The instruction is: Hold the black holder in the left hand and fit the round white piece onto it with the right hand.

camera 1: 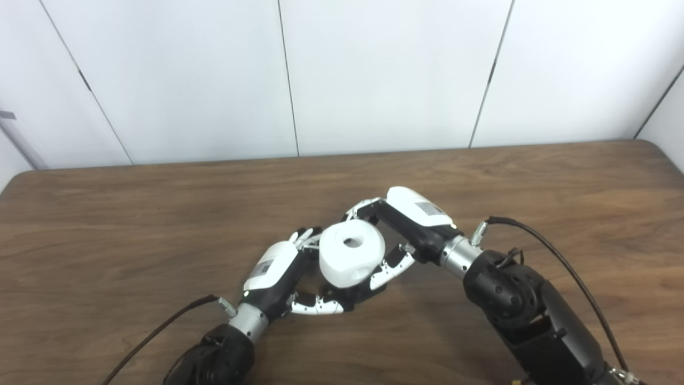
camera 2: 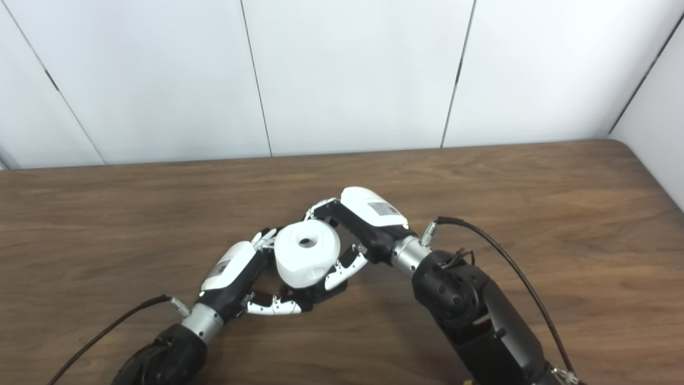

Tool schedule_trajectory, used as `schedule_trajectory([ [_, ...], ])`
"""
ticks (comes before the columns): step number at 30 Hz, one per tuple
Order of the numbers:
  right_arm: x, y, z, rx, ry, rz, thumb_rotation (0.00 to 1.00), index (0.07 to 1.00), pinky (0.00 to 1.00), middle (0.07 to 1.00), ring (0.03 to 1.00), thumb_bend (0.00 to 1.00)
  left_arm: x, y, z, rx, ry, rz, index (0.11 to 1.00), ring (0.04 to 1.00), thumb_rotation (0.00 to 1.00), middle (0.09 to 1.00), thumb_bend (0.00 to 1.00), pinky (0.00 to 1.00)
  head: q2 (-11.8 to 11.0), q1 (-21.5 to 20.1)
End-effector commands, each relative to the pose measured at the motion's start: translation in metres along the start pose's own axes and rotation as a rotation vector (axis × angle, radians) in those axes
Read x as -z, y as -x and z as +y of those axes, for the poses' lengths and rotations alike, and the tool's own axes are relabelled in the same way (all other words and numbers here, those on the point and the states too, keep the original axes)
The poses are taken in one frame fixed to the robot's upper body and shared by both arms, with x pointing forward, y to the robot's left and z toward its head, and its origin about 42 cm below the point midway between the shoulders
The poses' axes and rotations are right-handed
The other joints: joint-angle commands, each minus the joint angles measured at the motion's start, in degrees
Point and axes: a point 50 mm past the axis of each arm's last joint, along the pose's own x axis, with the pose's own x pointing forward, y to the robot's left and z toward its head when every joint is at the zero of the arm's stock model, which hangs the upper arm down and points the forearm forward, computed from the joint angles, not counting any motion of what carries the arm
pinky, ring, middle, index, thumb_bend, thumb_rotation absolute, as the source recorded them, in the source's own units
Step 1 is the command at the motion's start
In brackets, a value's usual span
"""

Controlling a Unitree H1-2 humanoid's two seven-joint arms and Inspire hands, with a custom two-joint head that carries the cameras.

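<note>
The round white piece (camera 1: 351, 259) with a hole in its top sits between my two hands above the wooden table (camera 1: 133, 224). My right hand (camera 1: 406, 224) wraps it from the right, fingers behind and thumb in front. My left hand (camera 1: 283, 272) is closed beneath and left of it. Only a dark sliver of the black holder (camera 1: 357, 293) shows under the white piece; the rest is hidden. The same scene appears in the right eye view, with the white piece (camera 2: 307, 260) between the left hand (camera 2: 235, 272) and right hand (camera 2: 363, 222).
The table's back edge meets a white panelled wall (camera 1: 374, 75). Black cables (camera 1: 561, 262) trail from both wrists. The table's right corner (camera 1: 657, 149) is rounded.
</note>
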Motion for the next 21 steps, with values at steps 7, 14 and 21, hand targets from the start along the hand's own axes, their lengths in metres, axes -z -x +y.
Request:
schedule_trajectory([
  [7, 0.004, 0.014, -0.020, -0.059, 0.083, 0.012, 0.13, 0.481, 0.67, 0.730, 0.741, 0.52, 0.017, 0.020, -0.035, 0.184, 0.022, 0.096, 0.484, 0.978, 0.05, 0.897, 0.52, 1.00, 0.17, -0.21],
  [14, 0.000, 0.019, -0.029, -0.064, 0.102, 0.005, 0.13, 0.481, 0.64, 0.736, 0.731, 0.52, 0.016, 0.019, -0.035, 0.183, 0.021, 0.091, 0.484, 0.974, 0.06, 0.898, 0.52, 1.00, 0.34, -0.07],
  [21, -0.001, 0.019, -0.028, -0.064, 0.083, 0.006, 0.13, 0.481, 0.66, 0.736, 0.736, 0.52, 0.014, 0.018, -0.034, 0.175, 0.025, 0.090, 0.484, 0.972, 0.06, 0.895, 0.52, 1.00, 0.63, 0.09],
])
